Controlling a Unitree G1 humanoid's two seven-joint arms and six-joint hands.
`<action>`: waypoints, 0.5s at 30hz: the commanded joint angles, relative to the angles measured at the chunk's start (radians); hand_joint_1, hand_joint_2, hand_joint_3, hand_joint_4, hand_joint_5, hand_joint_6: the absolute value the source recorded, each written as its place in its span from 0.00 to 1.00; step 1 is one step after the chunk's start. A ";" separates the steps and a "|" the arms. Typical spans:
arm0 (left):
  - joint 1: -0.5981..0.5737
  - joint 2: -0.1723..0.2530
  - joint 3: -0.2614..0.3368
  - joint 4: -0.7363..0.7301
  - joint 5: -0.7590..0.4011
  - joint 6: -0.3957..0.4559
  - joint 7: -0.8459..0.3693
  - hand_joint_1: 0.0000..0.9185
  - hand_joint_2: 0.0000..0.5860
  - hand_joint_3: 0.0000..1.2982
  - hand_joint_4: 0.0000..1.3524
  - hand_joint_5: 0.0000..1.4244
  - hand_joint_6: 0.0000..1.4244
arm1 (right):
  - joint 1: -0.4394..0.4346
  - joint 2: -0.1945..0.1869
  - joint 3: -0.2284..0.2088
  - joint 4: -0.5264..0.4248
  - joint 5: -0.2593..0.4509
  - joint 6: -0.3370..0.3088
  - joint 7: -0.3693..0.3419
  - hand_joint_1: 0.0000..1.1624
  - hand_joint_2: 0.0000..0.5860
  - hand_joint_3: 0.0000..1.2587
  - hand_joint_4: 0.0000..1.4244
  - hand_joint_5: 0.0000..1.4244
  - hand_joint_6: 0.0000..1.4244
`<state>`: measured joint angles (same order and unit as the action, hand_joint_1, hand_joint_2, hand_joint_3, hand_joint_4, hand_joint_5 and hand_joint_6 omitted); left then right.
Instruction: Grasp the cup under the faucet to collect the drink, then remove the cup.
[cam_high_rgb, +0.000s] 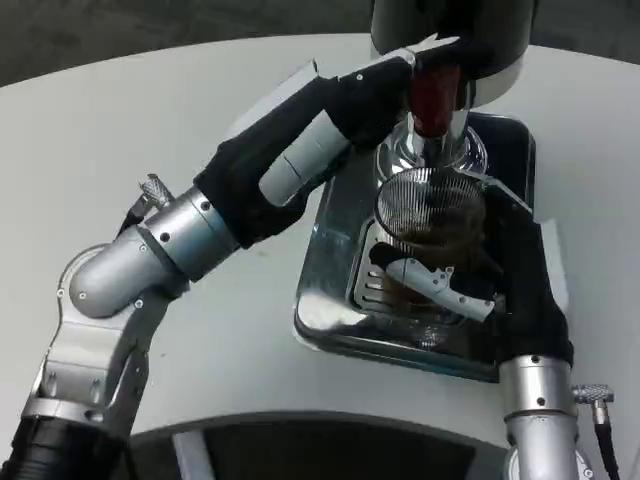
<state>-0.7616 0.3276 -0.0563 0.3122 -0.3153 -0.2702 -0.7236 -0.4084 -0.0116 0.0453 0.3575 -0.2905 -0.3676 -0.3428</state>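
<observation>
The right forearm is raised from the near table edge, and the right hand is wrapped around a ribbed clear cup holding dark drink. The cup is held above the chrome drip tray, directly beneath the faucet. The left hand is pressed on the red tap lever (its grip cannot be determined). Open white table is left on the left side.

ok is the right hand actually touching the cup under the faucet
Touching. In the head view the right hand wraps around the clear ribbed cup, its white fingers lying across the cup's lower front with no gap visible.
</observation>
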 joint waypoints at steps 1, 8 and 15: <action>0.054 -0.019 0.012 0.044 -0.009 0.087 -0.005 0.00 0.09 0.03 0.00 0.01 0.00 | 0.020 0.001 -0.002 -0.005 -0.001 0.005 -0.007 0.86 0.24 0.57 0.52 0.58 0.49; 0.045 -0.035 0.026 0.044 -0.058 0.123 -0.036 0.00 0.08 0.00 0.00 0.01 0.00 | 0.035 0.001 -0.004 -0.021 -0.002 0.007 -0.007 0.86 0.24 0.57 0.52 0.58 0.49; 0.054 -0.029 0.036 -0.008 -0.075 0.156 -0.063 0.00 0.08 0.00 0.00 0.01 0.00 | 0.043 0.004 -0.003 -0.032 -0.002 0.011 -0.005 0.86 0.25 0.57 0.52 0.59 0.49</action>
<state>-0.7558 0.2898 -0.0159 0.3034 -0.4057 -0.1653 -0.7701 -0.3920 -0.0124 0.0410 0.3393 -0.2905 -0.3660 -0.3429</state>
